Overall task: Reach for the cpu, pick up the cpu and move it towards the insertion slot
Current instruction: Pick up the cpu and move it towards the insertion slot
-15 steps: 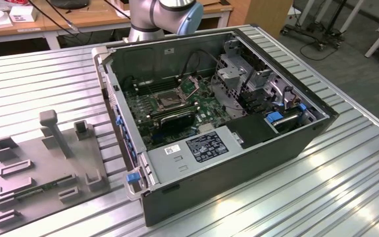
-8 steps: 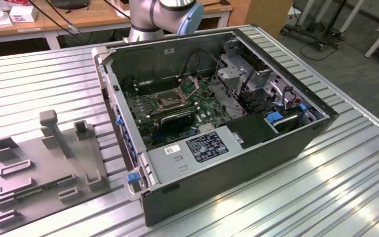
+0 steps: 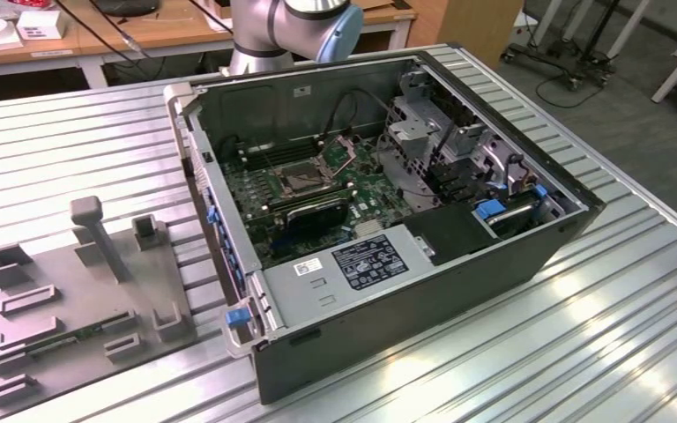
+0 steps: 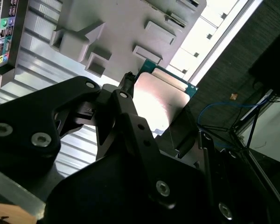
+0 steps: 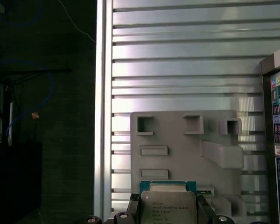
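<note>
Gripper (image 5: 168,213) of a single robot arm (image 3: 286,22) pinches the cpu (image 5: 168,204) by two opposite edges, its black fingers (image 5: 133,205) pressed against either side of the square chip, as both wrist views show. The cpu's pale metal top plate, ringed by a thin green rim, faces the first wrist camera and carries lines of small print. The chip hangs in the air above a grey plastic tray (image 5: 186,144), clear of its rectangular recesses and raised blocks, and the tray lies flat on a ribbed metal worktop (image 5: 177,46). In the exterior view the tray sits to the exterior view's left of an open computer case (image 3: 433,300), which lies on its side on the worktop with its interior facing up. A long narrow green circuit stick (image 3: 74,337) lies on the tray, and a tall grey post (image 3: 94,236) stands upright on it. Inside the case the insertion slot (image 3: 295,179), a square dark socket in a silvery frame, sits on the green motherboard (image 3: 356,189) just beside long black memory slots (image 3: 315,211). The insertion slot is well apart from the tray over which the cpu is held. The case's rear panel, with coloured ports (image 5: 277,116), shows beside the tray in the first wrist view.
</note>
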### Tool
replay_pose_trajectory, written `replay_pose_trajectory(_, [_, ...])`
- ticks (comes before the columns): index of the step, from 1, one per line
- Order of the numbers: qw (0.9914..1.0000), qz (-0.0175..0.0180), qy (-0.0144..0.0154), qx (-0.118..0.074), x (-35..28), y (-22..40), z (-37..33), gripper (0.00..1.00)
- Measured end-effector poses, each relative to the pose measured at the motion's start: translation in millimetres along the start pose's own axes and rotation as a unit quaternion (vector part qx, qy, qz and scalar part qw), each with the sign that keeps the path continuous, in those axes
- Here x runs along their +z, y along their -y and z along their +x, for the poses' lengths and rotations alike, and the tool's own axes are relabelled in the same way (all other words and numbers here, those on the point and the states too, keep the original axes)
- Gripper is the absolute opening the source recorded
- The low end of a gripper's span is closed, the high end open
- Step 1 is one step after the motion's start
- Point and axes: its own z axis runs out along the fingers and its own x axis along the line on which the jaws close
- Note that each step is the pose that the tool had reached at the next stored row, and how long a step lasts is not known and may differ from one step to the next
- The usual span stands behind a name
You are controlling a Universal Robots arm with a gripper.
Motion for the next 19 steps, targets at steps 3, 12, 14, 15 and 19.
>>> replay_pose_trajectory(3, [1.00000,0.0000,0.0000,0.000,-3.0,-0.1,0.0,0.55])
replay_pose_trajectory(12, [1.00000,0.0001,-0.0002,0.000,-5.2,-0.2,-4.6,0.55])
replay_pose_trajectory(14, [1.00000,0.0000,-0.0002,0.000,-5.0,-0.3,-7.6,0.55])
replay_pose_trajectory(15, [1.00000,0.0000,-0.0003,0.000,-4.9,-0.3,-9.2,0.55])
replay_pose_trajectory(19, [1.00000,0.0000,-0.0002,0.000,-4.4,-0.3,-15.7,0.55])
